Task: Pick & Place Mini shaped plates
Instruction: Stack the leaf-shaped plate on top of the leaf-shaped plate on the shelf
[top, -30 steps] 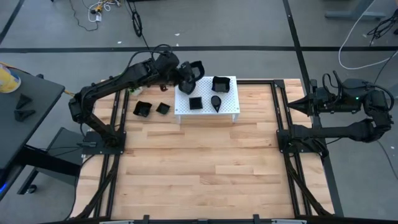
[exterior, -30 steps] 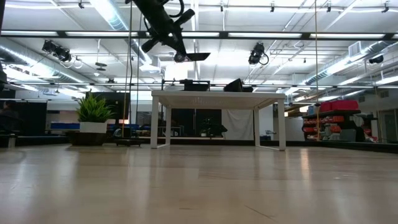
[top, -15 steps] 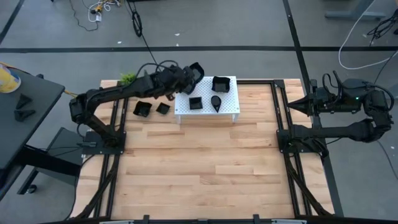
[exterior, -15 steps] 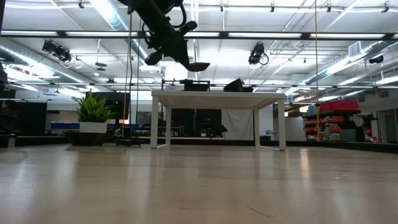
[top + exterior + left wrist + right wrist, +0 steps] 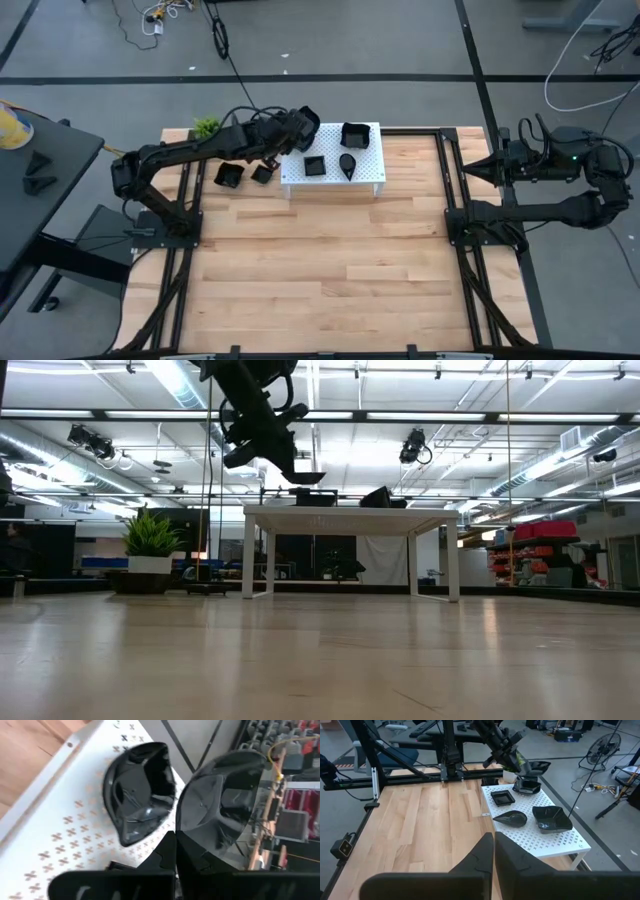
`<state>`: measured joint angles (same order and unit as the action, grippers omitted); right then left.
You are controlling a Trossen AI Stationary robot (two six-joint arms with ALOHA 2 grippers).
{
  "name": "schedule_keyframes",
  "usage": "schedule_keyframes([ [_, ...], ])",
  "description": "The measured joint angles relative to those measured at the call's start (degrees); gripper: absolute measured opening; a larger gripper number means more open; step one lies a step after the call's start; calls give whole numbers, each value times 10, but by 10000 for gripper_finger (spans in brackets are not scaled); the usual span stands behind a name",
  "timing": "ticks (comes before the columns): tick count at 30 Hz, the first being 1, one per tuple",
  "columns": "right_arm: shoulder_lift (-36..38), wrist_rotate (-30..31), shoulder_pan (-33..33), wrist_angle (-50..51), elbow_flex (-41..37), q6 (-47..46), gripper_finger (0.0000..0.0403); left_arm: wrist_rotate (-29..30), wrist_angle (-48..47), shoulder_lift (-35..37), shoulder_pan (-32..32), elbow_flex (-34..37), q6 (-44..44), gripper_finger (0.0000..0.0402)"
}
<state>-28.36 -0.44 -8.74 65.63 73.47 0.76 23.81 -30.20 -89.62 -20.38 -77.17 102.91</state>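
My left gripper (image 5: 298, 126) (image 5: 175, 842) is shut on a glossy black mini plate (image 5: 220, 800) (image 5: 305, 477), which hangs just above the far left corner of the white perforated stand (image 5: 365, 175). On the stand rest a wavy-edged plate (image 5: 354, 133) (image 5: 140, 795), a square plate (image 5: 314, 165) and a teardrop plate (image 5: 347, 163). Two more black plates (image 5: 229, 175) (image 5: 262, 173) lie on the table left of the stand. My right gripper (image 5: 472, 168) (image 5: 493, 851) waits shut at the table's right edge. My left gripper pinches the plate's rim (image 5: 192, 837) between its two fingers. The fingers come from the table's left, slanting downward. The plate is lifted clear, roughly level, a little above the stand's top.
A small green potted plant (image 5: 206, 126) stands at the table's far left corner, behind the left arm. The wooden table (image 5: 320, 270) stretches open toward the near edge. Black frame rails (image 5: 447, 200) run along both sides.
My left gripper has sunk toward the stand's far left corner with the plate and has rolled at the wrist. The plate hangs lower over the stand than a second ago. The gripper has stayed shut on it.
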Motion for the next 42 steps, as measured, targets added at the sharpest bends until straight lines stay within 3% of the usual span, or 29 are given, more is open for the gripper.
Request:
schedule_keyframes([
  [5,0,0,0,0,0,0,20,-1,-12,0,-1,3,0,2],
  [17,0,0,0,0,0,0,20,-40,62,10,-4,90,74,2],
  [42,0,0,0,0,0,0,20,-59,64,12,-30,94,56,3],
])
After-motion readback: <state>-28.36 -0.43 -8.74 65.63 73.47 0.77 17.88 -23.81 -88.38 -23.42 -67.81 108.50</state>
